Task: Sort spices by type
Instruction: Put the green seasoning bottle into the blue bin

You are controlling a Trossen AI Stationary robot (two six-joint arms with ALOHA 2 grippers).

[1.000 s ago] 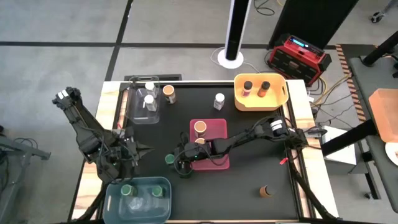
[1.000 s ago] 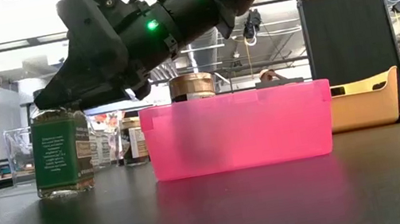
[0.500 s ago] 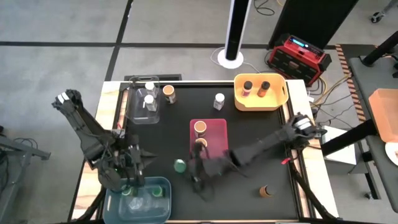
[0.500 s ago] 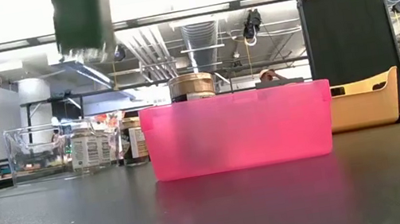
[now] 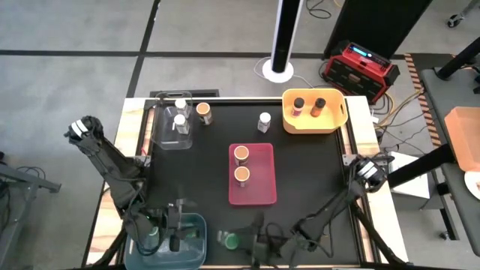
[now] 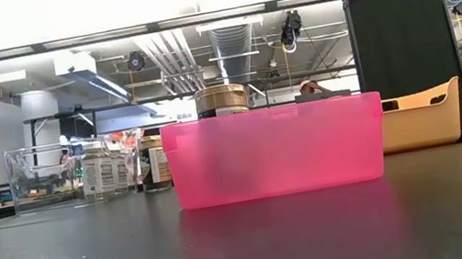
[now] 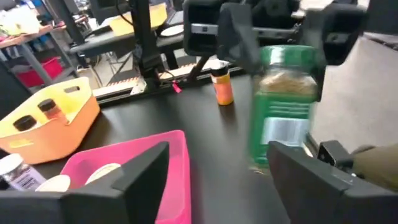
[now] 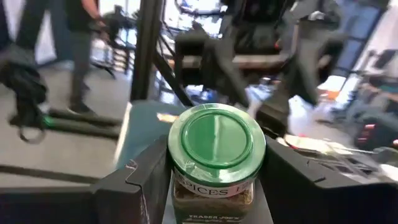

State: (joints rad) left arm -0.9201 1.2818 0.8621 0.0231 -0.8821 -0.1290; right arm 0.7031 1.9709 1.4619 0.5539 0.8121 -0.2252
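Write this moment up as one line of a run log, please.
right gripper: holding green-lid jar | left gripper: open over blue bin | stage: handover

The table top (image 6: 250, 247) is dark and matt – a bit grainy. The pink bin (image 6: 276, 152) looks like smooth, cloudy plastic. The green-lidded spice jar (image 8: 216, 168) has a shiny plastic lid – clear sides.

A pink bin (image 6: 276, 151) is sitting centre on the dark table (image 6: 250, 247), a brown-lidded jar (image 6: 221, 100) showing above its rim. Small jars (image 6: 100, 173) and a clear bin (image 6: 39, 177) are standing behind at left, a yellow bin (image 6: 421, 116) at right
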